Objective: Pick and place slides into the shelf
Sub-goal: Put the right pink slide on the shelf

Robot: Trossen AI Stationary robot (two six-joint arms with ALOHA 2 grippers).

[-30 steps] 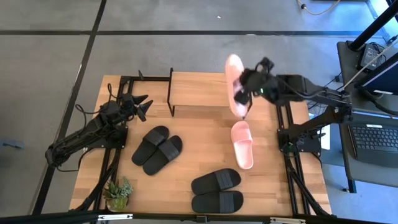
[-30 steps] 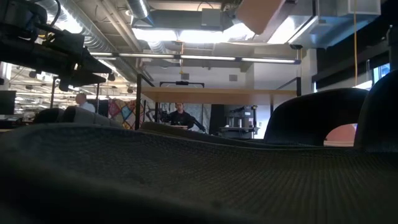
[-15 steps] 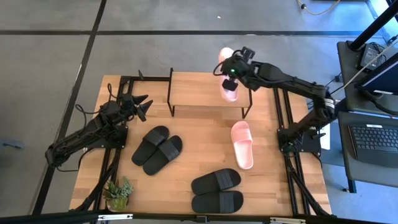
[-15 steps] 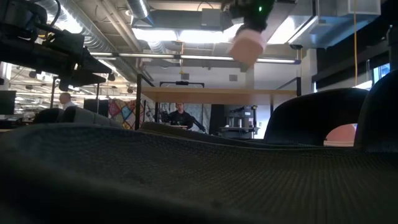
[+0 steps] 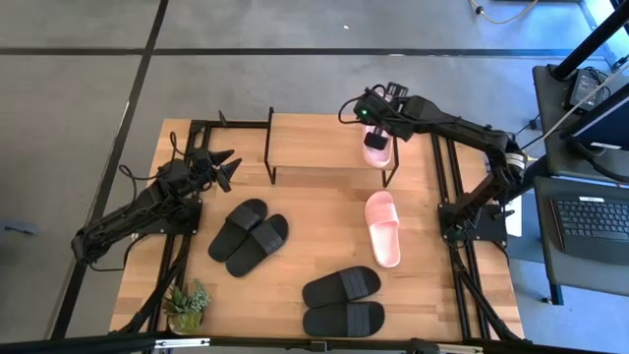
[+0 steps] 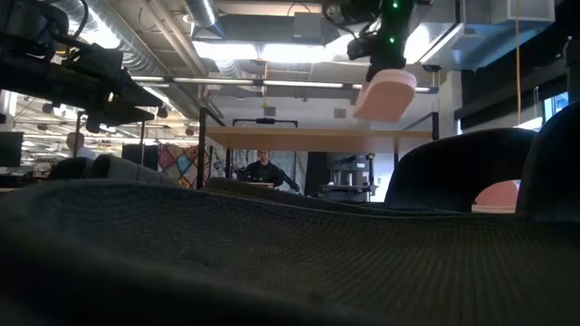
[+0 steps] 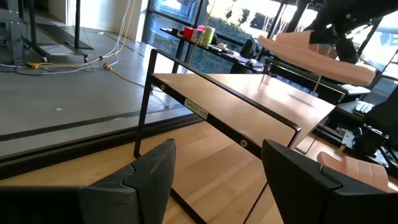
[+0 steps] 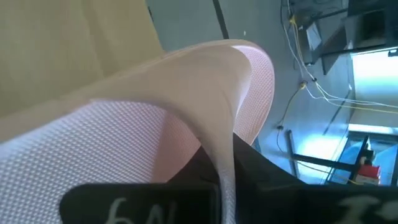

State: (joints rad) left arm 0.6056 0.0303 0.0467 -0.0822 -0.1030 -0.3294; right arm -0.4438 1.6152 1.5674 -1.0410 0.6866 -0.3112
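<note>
- Right gripper clamped on the strap of a pale pink open-toe slide sandal; sandal hangs in the air under the fingers, tilted, above the right end of the small low shelf with light wooden top board and thin black metal legs.
- Low view: same sandal sits clear above the board, not touching.
- Second pale pink slide lies on the large wooden tabletop, below and in front of the right gripper.
- Two matte black slide pairs: one pair close in front of the left gripper, the other near the table's front edge.
- Left gripper spread wide, empty, just left of the shelf.
- Small potted green plant at front-left corner.
</note>
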